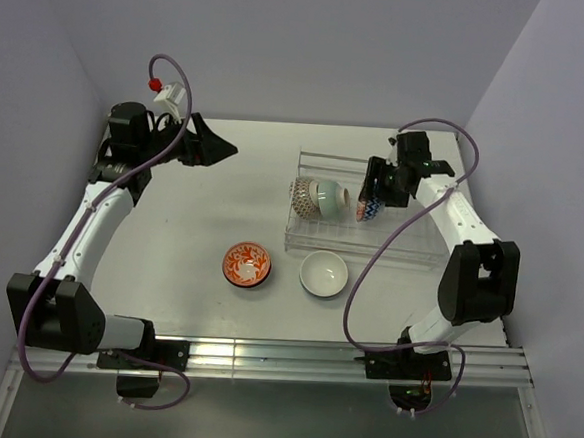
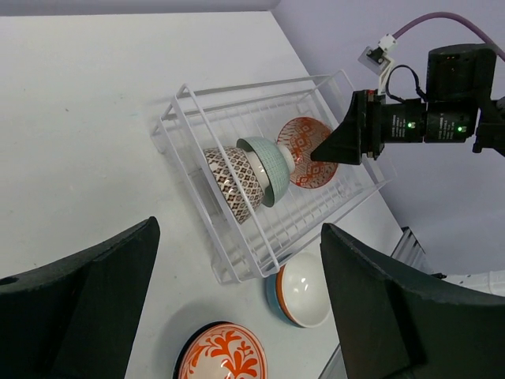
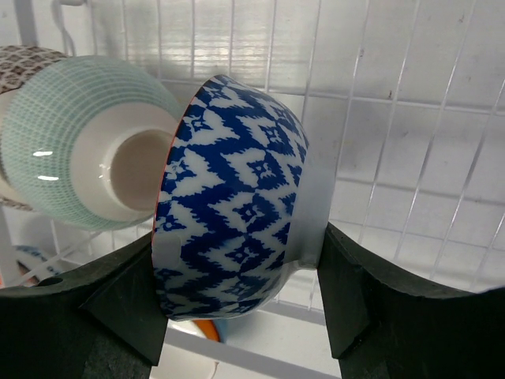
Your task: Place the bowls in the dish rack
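On the counter, just on the near side of the dish rack [image 1: 336, 167]: an orange-red bowl [image 1: 248, 264] and a white bowl [image 1: 323, 273], both upright, side by side but apart, not yet loaded.

Inside the rack, toward its left end: a brown-patterned bowl [image 1: 302, 197] and a pale green bowl [image 1: 326, 195], stood on edge and nested. Just right of those, near the rack's middle: a blue-and-white bowl [image 3: 237, 205], also on edge, clenched between rim side and foot by the right hand [image 3: 241, 308]. Very close to the green bowl's foot; touching or not, cannot tell.

Likely trouble from here: letting go before seating the rim between wires, then rolling or flopping flat. Or pushing further left and toppling the nested pair. Possibly, too, a slip of smooth glaze out of so narrow a pinch.

Off the rack's far left corner, well apart: the left hand [image 1: 215, 145], spread wide, empty, no threat to anything.
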